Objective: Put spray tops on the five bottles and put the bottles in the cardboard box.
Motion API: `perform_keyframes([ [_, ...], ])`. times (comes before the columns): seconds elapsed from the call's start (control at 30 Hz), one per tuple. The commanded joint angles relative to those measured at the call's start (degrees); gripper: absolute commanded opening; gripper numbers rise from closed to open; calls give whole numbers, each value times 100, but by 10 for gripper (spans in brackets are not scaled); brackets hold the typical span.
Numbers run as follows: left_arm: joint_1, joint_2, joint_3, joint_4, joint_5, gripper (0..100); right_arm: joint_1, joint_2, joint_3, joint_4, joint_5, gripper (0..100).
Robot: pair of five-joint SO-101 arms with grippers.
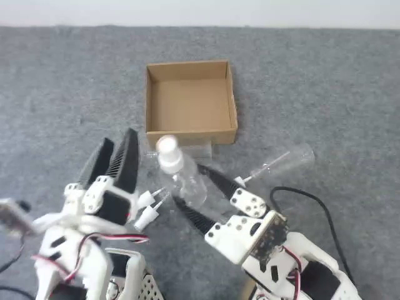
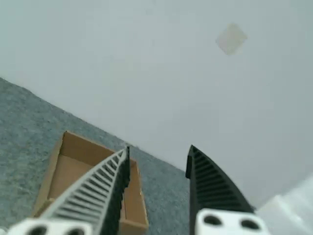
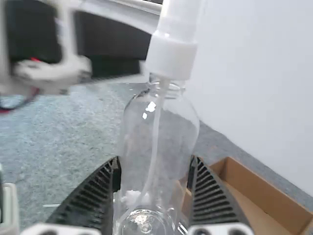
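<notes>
Right end effector (image 3: 155, 170) pinches the clear bottle (image 3: 159, 122) (light, slick, thin-walled, probably best gripped mid-body) near the cardboard box (image 1: 190, 134), spray top (image 3: 171, 49) on its neck; left end effector (image 1: 120, 139) spread, empty.

The cardboard box (image 1: 190, 100) stands open-topped, with open carpet (image 1: 325, 81) flanking it. The capped bottle (image 1: 183, 177) and a lying bottle (image 1: 284, 161) crowd its near wall.

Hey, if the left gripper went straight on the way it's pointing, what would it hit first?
Likely the pale wall: the open left gripper points above the cardboard box, though depth is unclear.
</notes>
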Motion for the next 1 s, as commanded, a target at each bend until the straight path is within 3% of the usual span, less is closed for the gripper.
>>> perform_keyframes([
  [0.0,510,-62,330,-264,-229,180,-277,-40,-62,-110,9,27],
  [0.4,1495,-62,409,123,-738,178,-295,-40,220,-110,9,27],
  [0.97,1793,-62,479,202,-958,178,-277,-40,290,-101,9,27],
])
